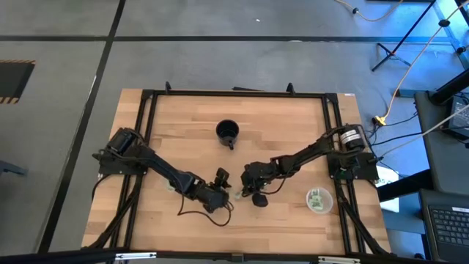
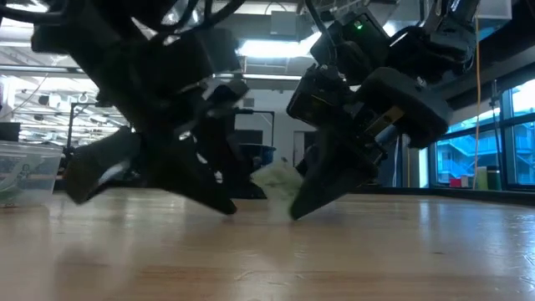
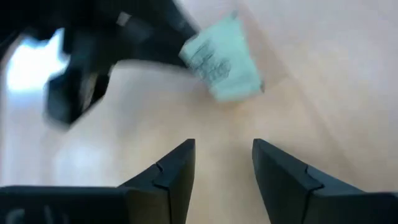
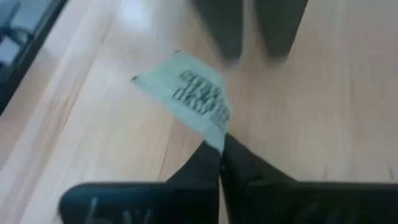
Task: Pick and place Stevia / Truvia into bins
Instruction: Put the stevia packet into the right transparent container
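One pale green Stevia sachet (image 4: pixel 186 96) is held by my right gripper (image 4: pixel 221 146), which is shut on it near the table's middle (image 1: pixel 248 189). My left gripper (image 3: pixel 224 165) is open and holds nothing. It faces the sachet (image 3: pixel 221 59) from the left, a short way off (image 1: pixel 220 183). The low view shows the sachet (image 2: pixel 276 180) between the two grippers, just above the wood. A clear cup (image 1: pixel 319 199) with sachets inside stands near the right edge. A second clear cup (image 2: pixel 25 171) shows on the left in the low view. My right gripper pinches the sachet by one corner (image 4: pixel 214 138) between its two fingertips, slanting down from the table's right side. The rest of the sachet sticks out flat beyond the fingertips toward my left gripper. It sits low over the table; whether its far end touches the wood cannot be told.
A black mug (image 1: pixel 228 133) with a handle stands toward the table's far side, behind both grippers. A black frame rail (image 1: pixel 234 93) runs around the wooden table top. Bare wood lies between the grippers and the right cup.
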Robot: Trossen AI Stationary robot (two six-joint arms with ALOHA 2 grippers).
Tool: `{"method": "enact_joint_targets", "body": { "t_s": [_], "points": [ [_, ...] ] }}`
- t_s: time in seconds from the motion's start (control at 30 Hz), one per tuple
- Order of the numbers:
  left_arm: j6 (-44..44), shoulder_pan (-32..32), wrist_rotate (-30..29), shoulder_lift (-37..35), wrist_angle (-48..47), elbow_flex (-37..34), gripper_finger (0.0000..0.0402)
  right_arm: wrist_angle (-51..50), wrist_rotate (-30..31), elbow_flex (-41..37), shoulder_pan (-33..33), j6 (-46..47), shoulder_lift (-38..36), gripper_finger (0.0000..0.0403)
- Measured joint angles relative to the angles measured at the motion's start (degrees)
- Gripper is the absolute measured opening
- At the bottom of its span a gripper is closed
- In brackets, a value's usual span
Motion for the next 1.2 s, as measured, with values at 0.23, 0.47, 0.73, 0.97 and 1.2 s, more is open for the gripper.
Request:
{"method": "enact_joint_targets", "body": {
  "t_s": [0.23, 0.47, 0.73, 0.97, 1.2],
  "points": [
    [-14.61, 0.31, -6.4, -10.47, -12.42, 0.07, 0.0155, -14.73, 7.43, 0.0, 0.11, -1.38, -9.87, 0.0001],
    [-24.86, 0.52, -9.94, -25.14, -26.25, -0.51, 0.0149, -38.14, 17.49, -0.01, 2.9, 5.93, -25.69, 0.0],
    [-29.79, 3.01, -6.84, -47.09, -17.29, -14.71, 0.0131, -62.8, 22.56, 0.01, 11.02, 30.03, -41.4, 0.0],
    [-30.56, 7.64, -4.92, -65.0, -12.43, -24.89, 0.013, -82.47, 21.82, 2.27, 18.0, 49.1, -43.98, 0.0],
    [-31.46, 14.15, -3.25, -80.61, -12.85, -31.24, 0.0129, -90.11, 19.24, 7.93, 23.3, 60.55, -43.73, 0.0]
  ]
}}
